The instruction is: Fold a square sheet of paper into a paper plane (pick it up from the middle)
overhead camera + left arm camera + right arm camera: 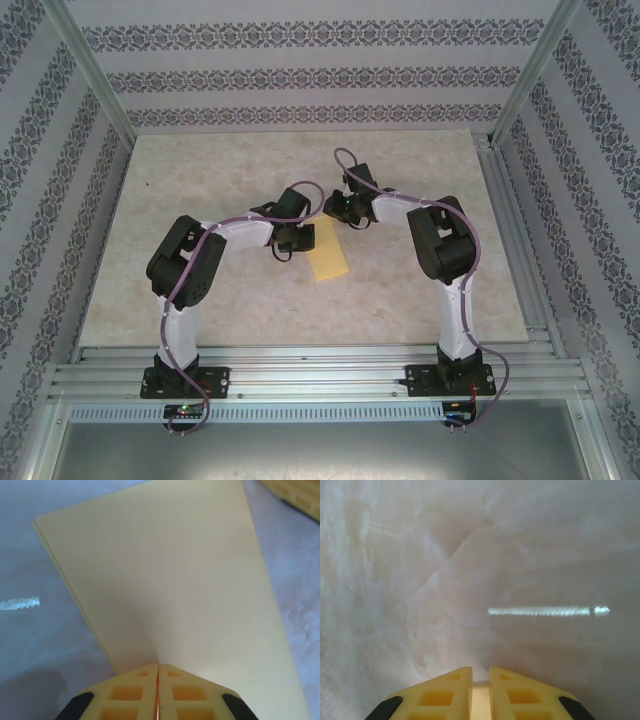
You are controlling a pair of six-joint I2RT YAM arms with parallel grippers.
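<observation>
Closed tight, the left gripper (158, 676) pinches one edge of the thin yellow sheet of paper (175, 580). The sheet is folded into a layered oblong and lies around the middle of the pale marbled bench (200, 200). Just past the sheet's far end, the right gripper (480, 676) hangs low over the bench, its jaws slightly apart.

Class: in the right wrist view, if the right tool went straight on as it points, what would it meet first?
Probably the table top: the right tool points at bare marble with nothing between. Depth is unclear. The square sheet of paper lies aside, at the left tool.
</observation>
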